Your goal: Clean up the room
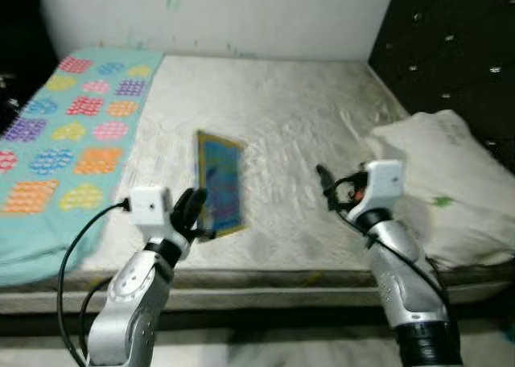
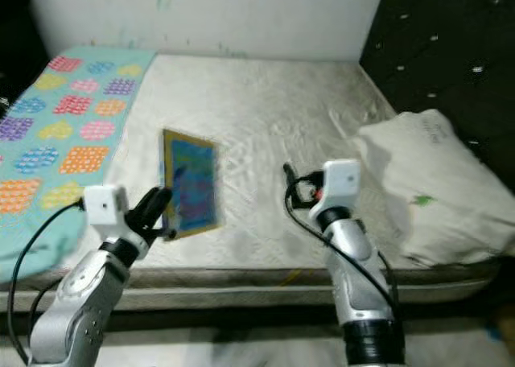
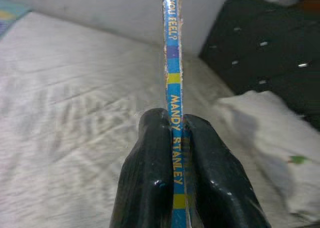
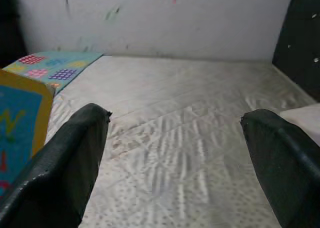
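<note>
A thin blue picture book (image 1: 219, 180) with a yellow border is raised on its edge over the near part of the white mattress (image 1: 298, 109). My left gripper (image 1: 193, 212) is shut on the book's near edge. In the left wrist view both black fingers (image 3: 150, 153) pinch the printed spine of the book (image 3: 172, 63). Over the mattress to the book's right hovers my right gripper (image 1: 325, 182), apart from it. In the right wrist view its fingers (image 4: 75, 153) stand wide open with nothing between them, and a corner of the book (image 4: 20, 118) shows beside one finger.
A teal blanket (image 1: 72, 125) with coloured patches covers the bed's left side. A white pillow (image 1: 451, 182) lies at the right against a black padded headboard (image 1: 451, 45). A white wall (image 1: 217, 13) runs behind the bed. The mattress's front edge (image 1: 265, 278) is just before me.
</note>
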{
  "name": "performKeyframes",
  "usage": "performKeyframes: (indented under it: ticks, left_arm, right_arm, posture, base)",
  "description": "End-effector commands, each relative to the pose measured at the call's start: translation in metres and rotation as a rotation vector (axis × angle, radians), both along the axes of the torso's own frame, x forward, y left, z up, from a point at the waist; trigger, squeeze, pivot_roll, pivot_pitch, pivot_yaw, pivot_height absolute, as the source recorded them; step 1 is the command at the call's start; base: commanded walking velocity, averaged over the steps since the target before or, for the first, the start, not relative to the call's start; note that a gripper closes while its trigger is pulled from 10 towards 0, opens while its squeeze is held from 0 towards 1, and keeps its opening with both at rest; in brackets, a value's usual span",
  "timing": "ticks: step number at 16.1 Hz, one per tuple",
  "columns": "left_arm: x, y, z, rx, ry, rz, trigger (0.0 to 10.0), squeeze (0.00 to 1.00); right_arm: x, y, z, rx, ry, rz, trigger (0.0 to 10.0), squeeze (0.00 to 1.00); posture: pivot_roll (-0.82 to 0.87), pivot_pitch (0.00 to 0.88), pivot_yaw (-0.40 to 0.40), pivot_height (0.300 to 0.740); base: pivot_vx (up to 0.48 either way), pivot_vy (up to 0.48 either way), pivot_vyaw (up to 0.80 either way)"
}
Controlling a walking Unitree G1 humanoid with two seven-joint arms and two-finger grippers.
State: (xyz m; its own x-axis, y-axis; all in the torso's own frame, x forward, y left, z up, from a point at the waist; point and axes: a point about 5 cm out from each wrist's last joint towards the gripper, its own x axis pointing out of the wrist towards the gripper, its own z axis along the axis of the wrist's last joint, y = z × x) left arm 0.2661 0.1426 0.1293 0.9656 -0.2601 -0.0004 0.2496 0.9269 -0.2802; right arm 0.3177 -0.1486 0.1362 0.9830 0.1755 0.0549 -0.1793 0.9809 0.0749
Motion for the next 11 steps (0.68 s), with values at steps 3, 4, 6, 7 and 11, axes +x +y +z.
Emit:
performKeyframes:
  ticks: [3, 4, 6, 7, 11]
  left_arm:
    - [0.0006, 0.0052, 0.0133, -0.003, -0.08, 0.0, 10.0, 0.0]
    - [0.0006, 0.0046, 0.0136, -0.006, -0.082, -0.002, 10.0, 0.0]
    - [-0.0005, 0.0037, 0.0136, -0.007, -0.086, -0.01, 10.0, 0.0]
    - [-0.0002, 0.0036, 0.0139, -0.008, -0.086, -0.011, 10.0, 0.0]
    - [-0.0002, 0.0029, 0.0137, -0.011, -0.088, -0.023, 10.0, 0.0]
  right_arm:
    - [0.0015, 0.0067, 0.0028, 0.006, -0.015, 0.023, 10.0, 0.0]
    - [0.0018, 0.0063, 0.0029, 0.005, -0.015, 0.022, 10.0, 0.0]
    - [0.0016, 0.0059, 0.0021, 0.007, -0.011, 0.019, 10.0, 0.0]
    - [0.0017, 0.0059, 0.0021, 0.007, -0.011, 0.018, 10.0, 0.0]
    - [0.0017, 0.0066, 0.0018, 0.005, -0.013, 0.017, 10.0, 0.0]
  posture:
    - [-0.01, 0.03, -0.06, 0.74]
    - [-0.01, 0.032, -0.06, 0.74]
    - [-0.01, 0.032, -0.06, 0.74]
    - [-0.01, 0.033, -0.059, 0.74]
    - [-0.01, 0.034, -0.057, 0.74]
  base:
    - [0.194, 0.0, 0.0]
    - [0.337, 0.0, 0.0]
    - [0.397, 0.0, 0.0]
    - [0.428, 0.0, 0.0]
    - [0.329, 0.0, 0.0]
